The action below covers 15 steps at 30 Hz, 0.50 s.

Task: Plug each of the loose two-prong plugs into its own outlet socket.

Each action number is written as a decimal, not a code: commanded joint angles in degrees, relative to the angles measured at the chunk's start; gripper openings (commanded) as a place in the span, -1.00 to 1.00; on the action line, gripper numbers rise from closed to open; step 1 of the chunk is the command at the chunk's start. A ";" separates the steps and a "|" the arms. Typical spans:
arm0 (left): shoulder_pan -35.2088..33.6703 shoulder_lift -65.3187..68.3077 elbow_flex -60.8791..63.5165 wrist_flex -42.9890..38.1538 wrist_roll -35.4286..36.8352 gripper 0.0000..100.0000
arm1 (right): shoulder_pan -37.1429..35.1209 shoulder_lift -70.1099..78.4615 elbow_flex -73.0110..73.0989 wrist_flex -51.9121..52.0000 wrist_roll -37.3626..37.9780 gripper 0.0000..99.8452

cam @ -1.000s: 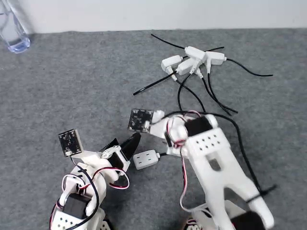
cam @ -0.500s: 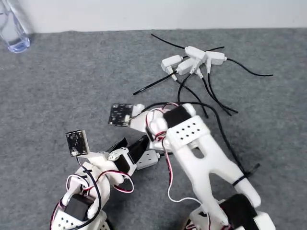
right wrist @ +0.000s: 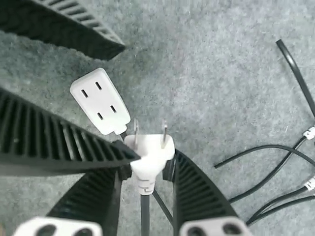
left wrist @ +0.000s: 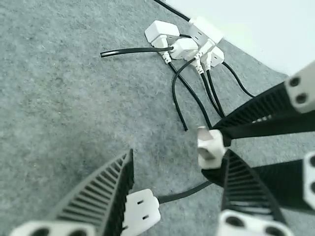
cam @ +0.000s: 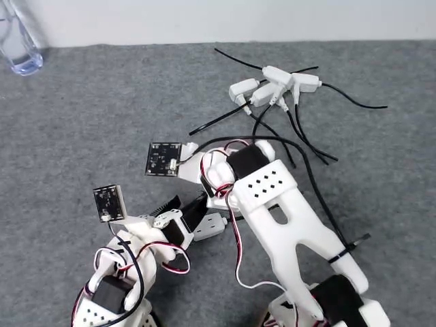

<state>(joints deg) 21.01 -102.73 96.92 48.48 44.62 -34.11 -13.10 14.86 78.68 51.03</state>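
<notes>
At table centre, right claw (right wrist: 150, 158) is clamped on a plug (right wrist: 147, 152). Its cord trails back between the jaws, and both prongs are bare, pointing out past the tips. The socket (right wrist: 101, 101) lies on the mat (right wrist: 236, 73), slotted face up. It sits just beside the prongs, off to one side toward the left arm, apart from them.

Left claw (left wrist: 178, 156) is spread wide with nothing gripped. The socket is right beside one finger; contact uncertain.

Judgement: the prongs sit by the socket's cord end, not over a slot pair. The plug needs a sideways shift and prongs turned down into the face. The right arm inserts. The left is nearer the socket and placed to steady it.

Other plugs and sockets (cam: 272, 85) lie well apart, far side.
</notes>
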 commanded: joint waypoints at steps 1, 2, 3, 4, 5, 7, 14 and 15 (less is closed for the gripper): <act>0.18 -0.44 -0.48 -1.76 -0.53 -0.46 | -0.22 -0.84 -4.92 2.15 -0.44 -0.98; 0.18 -0.44 -0.48 -1.76 -0.53 -0.46 | -0.04 -0.84 -5.01 2.33 -0.44 -0.98; 0.18 -0.44 -0.48 -1.76 -0.53 -0.46 | 0.57 -0.84 -5.01 2.33 -0.44 -0.98; 0.18 -0.44 -0.48 -1.76 -0.53 -0.46 | 1.19 -0.84 -5.01 2.33 -0.44 -0.98; 0.18 -0.44 -0.48 -1.76 -0.53 -0.46 | 1.71 -0.84 -5.01 2.33 -0.44 -0.98; 0.18 -0.44 -0.48 -1.76 -0.53 -0.46 | 2.68 -0.84 -4.92 2.95 -0.35 -0.98; 0.35 -0.44 -0.48 -1.76 -0.53 -0.46 | 2.77 -3.21 -4.66 5.49 -0.26 -0.98; 0.35 -0.44 -0.48 -1.76 -0.53 -0.46 | 2.68 -4.18 -4.75 6.11 -0.26 -0.98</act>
<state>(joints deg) 21.10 -102.73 96.92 48.40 44.44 -32.00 -13.63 13.63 83.43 51.03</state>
